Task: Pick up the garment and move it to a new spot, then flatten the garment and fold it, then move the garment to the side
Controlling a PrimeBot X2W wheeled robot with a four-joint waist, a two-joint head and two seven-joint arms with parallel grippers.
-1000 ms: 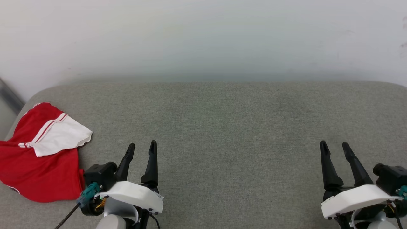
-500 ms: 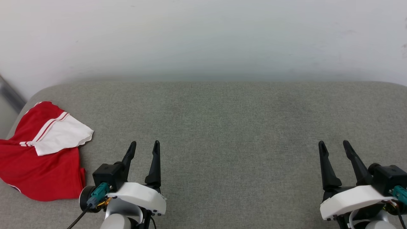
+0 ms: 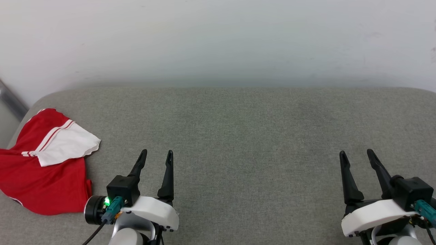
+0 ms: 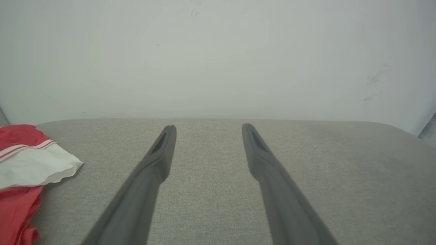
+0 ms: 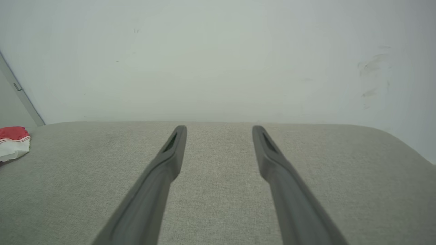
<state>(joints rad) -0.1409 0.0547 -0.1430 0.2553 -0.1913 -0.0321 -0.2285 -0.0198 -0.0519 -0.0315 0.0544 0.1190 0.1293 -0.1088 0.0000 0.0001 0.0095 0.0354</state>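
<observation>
The garment (image 3: 44, 163) lies folded at the far left of the grey cushioned surface (image 3: 245, 136), red with a white sleeve panel and red-and-white stripe trim on top. Its edge also shows at the left of the left wrist view as the garment (image 4: 24, 166), and small in the right wrist view as the garment (image 5: 13, 143). My left gripper (image 3: 157, 154) stands open just right of it, apart from the cloth, nothing between its fingers. My right gripper (image 3: 355, 154) stands open at the lower right, also holding nothing.
A pale wall (image 3: 218, 41) rises right behind the grey surface. The surface's rounded corners show at the far left and far right. A grey frame strip (image 3: 10, 100) runs beside the left corner.
The left wrist has rolled and drifted slightly right, its camera housing turning toward the middle. The right wrist has turned a little too. The garment has not moved.
</observation>
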